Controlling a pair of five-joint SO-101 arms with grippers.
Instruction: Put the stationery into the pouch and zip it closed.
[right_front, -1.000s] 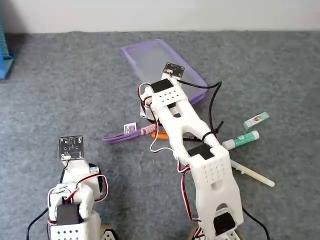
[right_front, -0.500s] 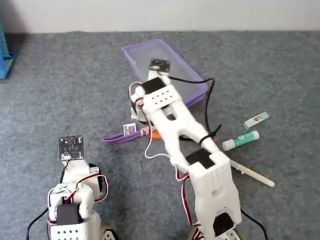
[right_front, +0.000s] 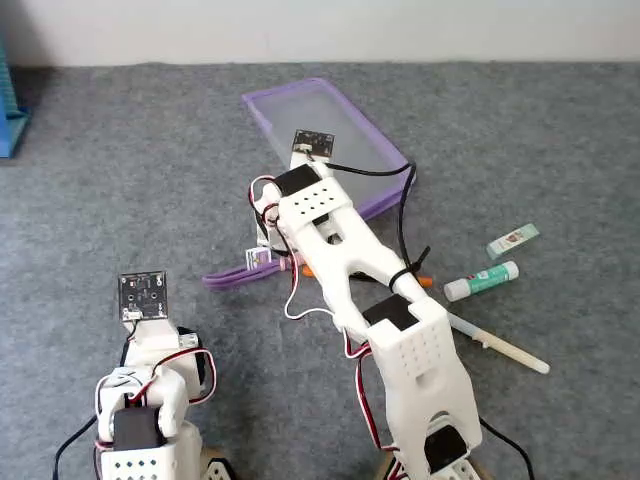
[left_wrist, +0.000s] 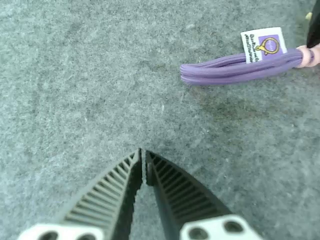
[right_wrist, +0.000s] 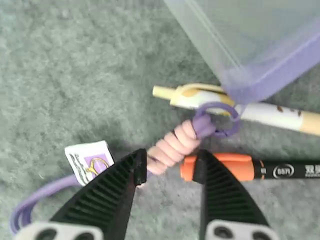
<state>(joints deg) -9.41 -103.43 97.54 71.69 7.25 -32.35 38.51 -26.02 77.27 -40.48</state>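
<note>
The right tool stands open just off the pouch's corner, jaws either side of a pink coil and a marker. A pen lies against that corner. The left tool is closed, well apart from the pouch, over bare tabletop.

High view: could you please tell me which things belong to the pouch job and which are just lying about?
Job: pouch, its purple strap, glue stick, small green box, white stick, orange-capped marker, cream pen.
Lying about: blue object at the carpet's left edge.
</note>
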